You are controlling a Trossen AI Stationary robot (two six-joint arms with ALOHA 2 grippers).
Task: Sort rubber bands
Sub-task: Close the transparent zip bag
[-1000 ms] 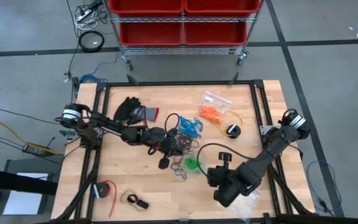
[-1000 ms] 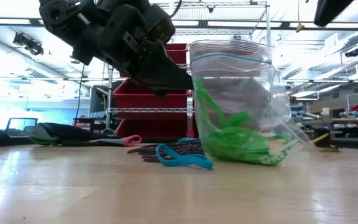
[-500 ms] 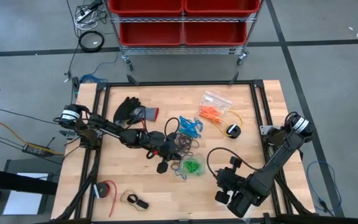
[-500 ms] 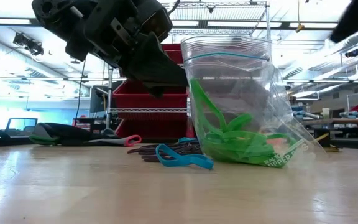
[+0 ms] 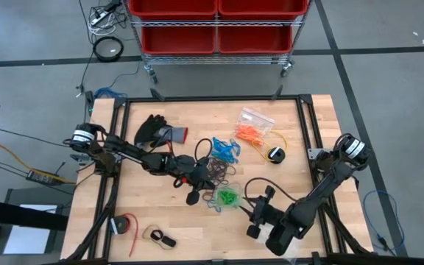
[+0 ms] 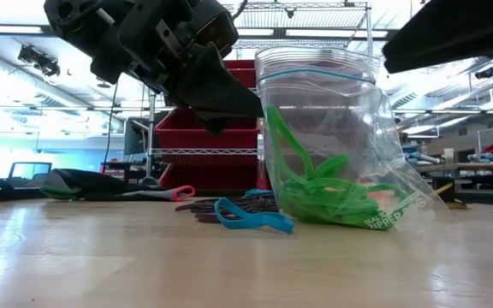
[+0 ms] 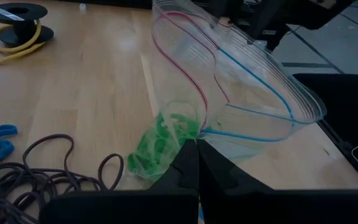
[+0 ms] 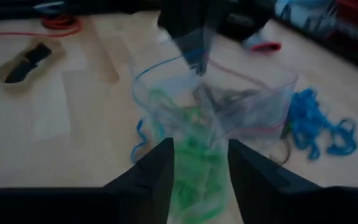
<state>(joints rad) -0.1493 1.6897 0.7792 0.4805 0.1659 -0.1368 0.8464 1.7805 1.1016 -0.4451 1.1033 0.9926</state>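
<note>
The left hand [image 5: 203, 179] sits near the middle of the counter [image 5: 142, 213], its fingers pinched together on the rim of a clear zip bag [image 6: 332, 145] that stands upright with its mouth open and a heap of green rubber bands [image 5: 229, 196] in its bottom. The right hand [image 5: 255, 218] hangs just off the bag's mouth on the side toward the counter's front right corner, its two fingers [image 8: 157, 177] spread apart with nothing between them, the bag showing in the gap in the right wrist view. Just behind the bag, toward the counter's middle, lies a tangle of black rubber bands [image 5: 219, 171], and beyond those, nearer the back edge, a cluster of blue rubber bands [image 5: 225, 149]; one blue loop [image 6: 251, 216] lies flat on the wood in front of the dark pile in the low view. A second clear bag holding orange rubber bands [image 5: 253, 132] rests toward the back right part of the counter, with a small spool of yellow cable [image 5: 275, 153] beside it. A black glove [image 5: 153, 130] lies toward the back left, and a red coil [image 5: 124, 224] sits near the front left corner
</note>
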